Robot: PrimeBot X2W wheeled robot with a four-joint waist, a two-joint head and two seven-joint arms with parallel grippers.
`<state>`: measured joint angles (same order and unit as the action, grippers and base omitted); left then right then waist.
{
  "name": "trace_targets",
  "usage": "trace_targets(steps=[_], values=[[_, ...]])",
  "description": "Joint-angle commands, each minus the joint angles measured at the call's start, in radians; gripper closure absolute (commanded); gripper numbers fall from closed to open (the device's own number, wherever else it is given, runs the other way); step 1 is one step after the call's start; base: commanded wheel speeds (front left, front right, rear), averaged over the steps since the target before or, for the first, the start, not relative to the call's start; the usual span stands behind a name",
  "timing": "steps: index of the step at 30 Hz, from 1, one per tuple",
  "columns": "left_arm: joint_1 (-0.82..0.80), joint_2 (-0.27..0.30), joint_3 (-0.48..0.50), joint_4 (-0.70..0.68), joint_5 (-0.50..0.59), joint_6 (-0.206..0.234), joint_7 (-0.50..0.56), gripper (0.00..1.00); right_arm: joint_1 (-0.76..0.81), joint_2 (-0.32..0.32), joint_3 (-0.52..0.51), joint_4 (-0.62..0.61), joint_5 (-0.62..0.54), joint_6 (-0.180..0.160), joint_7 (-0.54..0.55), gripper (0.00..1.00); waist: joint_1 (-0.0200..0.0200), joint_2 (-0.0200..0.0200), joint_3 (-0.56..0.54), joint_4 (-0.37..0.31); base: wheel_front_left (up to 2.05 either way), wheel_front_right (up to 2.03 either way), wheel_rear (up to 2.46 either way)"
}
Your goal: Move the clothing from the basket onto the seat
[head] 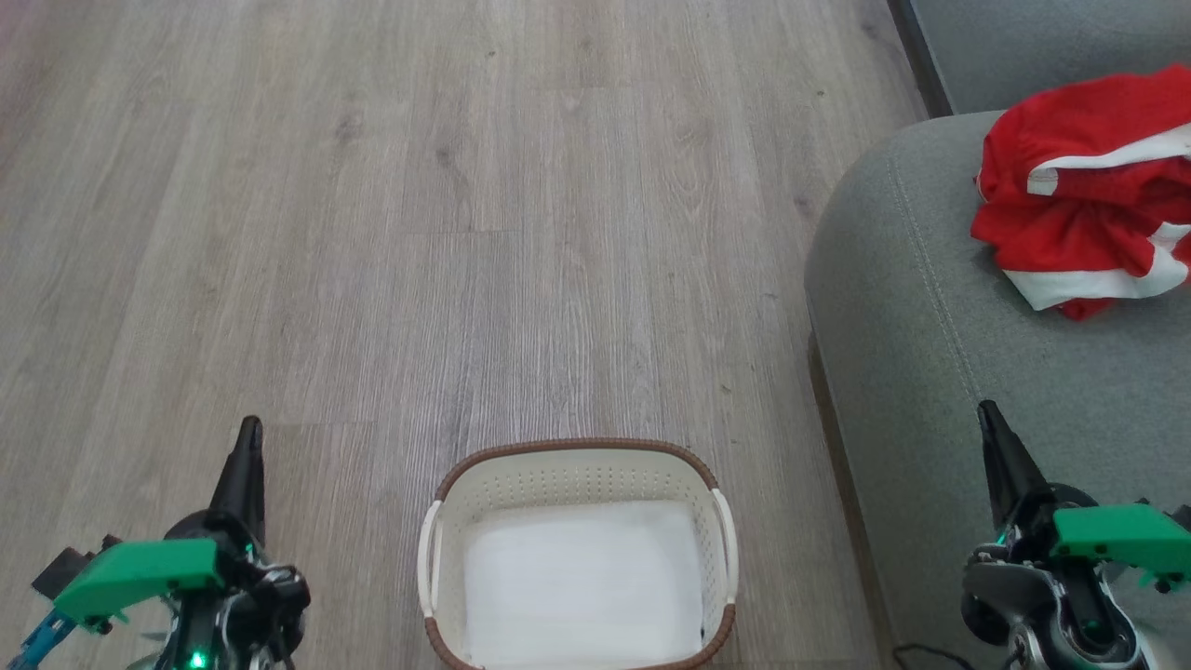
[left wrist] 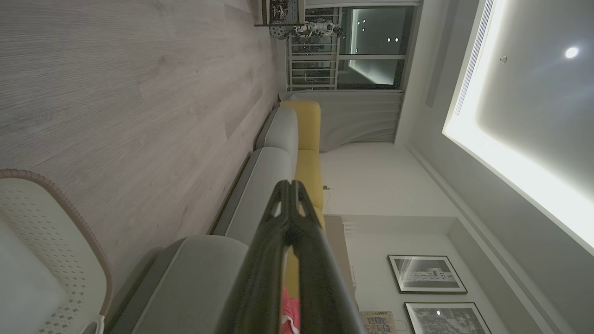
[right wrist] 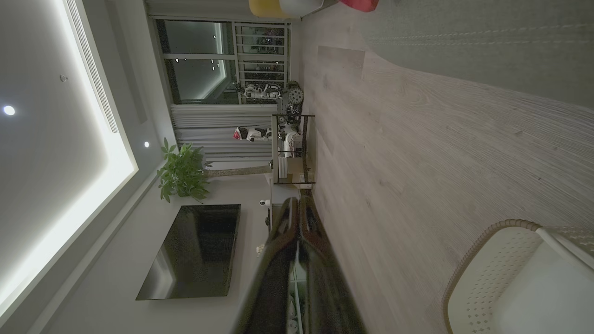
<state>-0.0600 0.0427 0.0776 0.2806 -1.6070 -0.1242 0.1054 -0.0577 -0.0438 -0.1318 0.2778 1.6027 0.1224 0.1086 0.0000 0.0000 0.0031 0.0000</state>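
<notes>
Basket point(head: 577, 476) upright, opening up | clothing point(head: 1089, 195) heaped on seat point(head: 930, 326)

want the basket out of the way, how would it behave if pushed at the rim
The laundry basket looks empty, with thin perforated plastic walls, so it is probably light. Its flat base on the smooth wood floor should slide rather than tip. Pushed off-centre, the oval shape would likely swivel.

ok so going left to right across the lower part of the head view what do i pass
left claw → basket → rounded edge of the seat → right claw; the clothing lies higher up on the seat, across the same span as the right claw, so it's left out
</notes>
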Motion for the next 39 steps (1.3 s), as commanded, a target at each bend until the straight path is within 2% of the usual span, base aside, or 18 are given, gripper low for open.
trace_targets(steps=[1,39], values=[[-0.048,0.009,0.036,-0.035,-0.002,-0.007,0.008,1.0,-0.05,-0.006,0.018,-0.033,0.006,0.008,0.005,1.0,0.0,0.0,0.0,0.0,0.0,0.0,0.0],[-0.048,0.008,0.037,-0.035,-0.001,-0.007,0.008,1.0,-0.05,-0.006,0.018,-0.033,0.006,0.008,0.004,1.0,0.0,0.0,0.0,0.0,0.0,0.0,0.0]])
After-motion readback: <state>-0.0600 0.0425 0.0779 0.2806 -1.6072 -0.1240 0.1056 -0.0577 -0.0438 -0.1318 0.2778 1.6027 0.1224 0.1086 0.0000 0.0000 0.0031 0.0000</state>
